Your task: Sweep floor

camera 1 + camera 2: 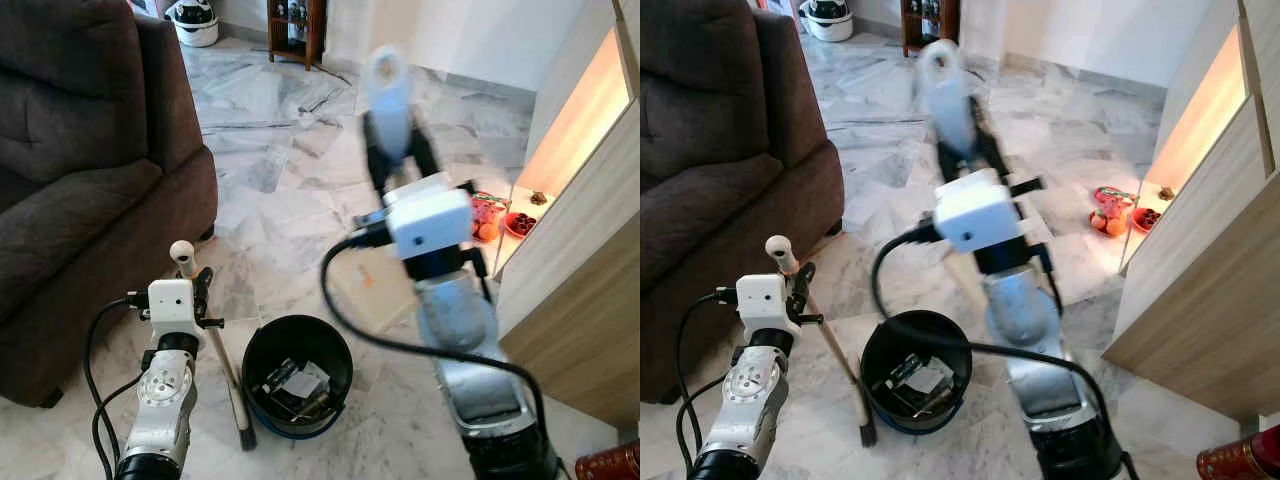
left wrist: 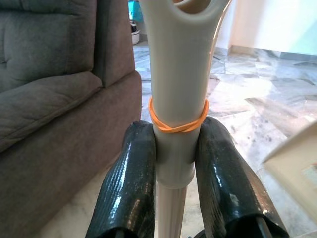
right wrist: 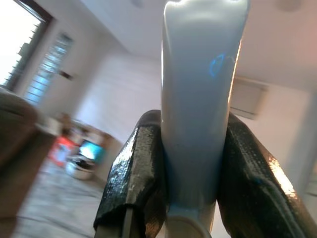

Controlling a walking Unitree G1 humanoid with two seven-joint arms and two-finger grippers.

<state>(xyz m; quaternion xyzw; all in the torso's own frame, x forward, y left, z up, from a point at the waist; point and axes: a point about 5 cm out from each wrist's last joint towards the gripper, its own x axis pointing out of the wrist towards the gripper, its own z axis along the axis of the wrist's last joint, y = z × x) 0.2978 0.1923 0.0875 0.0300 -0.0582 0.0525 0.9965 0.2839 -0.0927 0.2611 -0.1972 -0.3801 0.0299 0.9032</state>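
**Both claws clamped on handles above a black bin**

The left claw (image 2: 174, 163) is closed tight around a cream broom handle (image 2: 176, 74), its two black fingers (image 2: 130, 183) pressing either side just under an orange rubber band (image 2: 177, 124). In the head views the broom (image 1: 215, 350) leans on the marble floor (image 1: 290, 170), its rounded handle top beside the left wrist and its dark brush end resting on the tiles just left of a black bin (image 1: 296, 385). The bin stands on the floor between the two arms and holds scraps of paper and wrappers.

The right claw (image 3: 190, 163) is raised higher and grips a pale blue-white handle (image 3: 200, 99), fingers squeezed against both sides; the handle is blurred in the head views (image 1: 388, 95). A light flat panel (image 1: 375, 285) shows below the right wrist, partly hidden by the arm.

A dark brown sofa (image 1: 90, 170) stands on the left, and a wooden cabinet (image 1: 590, 290) on the right, with small red items (image 1: 490, 212) on the floor beside it.
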